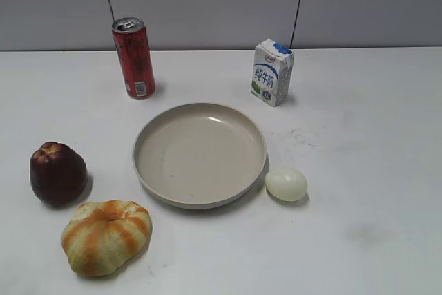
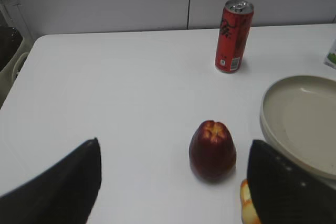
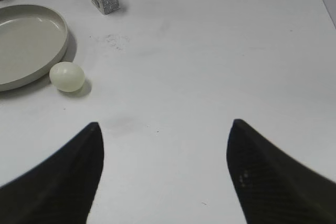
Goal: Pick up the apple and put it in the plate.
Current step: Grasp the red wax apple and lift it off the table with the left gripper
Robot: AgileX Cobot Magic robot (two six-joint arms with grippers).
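The dark maroon apple (image 1: 58,173) stands upright on the white table at the left, apart from the plate. It also shows in the left wrist view (image 2: 212,150), ahead of my open, empty left gripper (image 2: 173,145) and nearer its right finger. The beige plate (image 1: 257,153) is empty at the table's middle; its rim shows in the left wrist view (image 2: 266,121) and the right wrist view (image 3: 62,40). My right gripper (image 3: 165,129) is open and empty over bare table to the right of the plate. Neither gripper shows in the exterior view.
An orange-striped pumpkin bun (image 1: 106,235) lies just in front of the apple. A pale egg (image 1: 286,184) lies by the plate's right rim. A red can (image 1: 134,58) and a small milk carton (image 1: 272,72) stand behind the plate.
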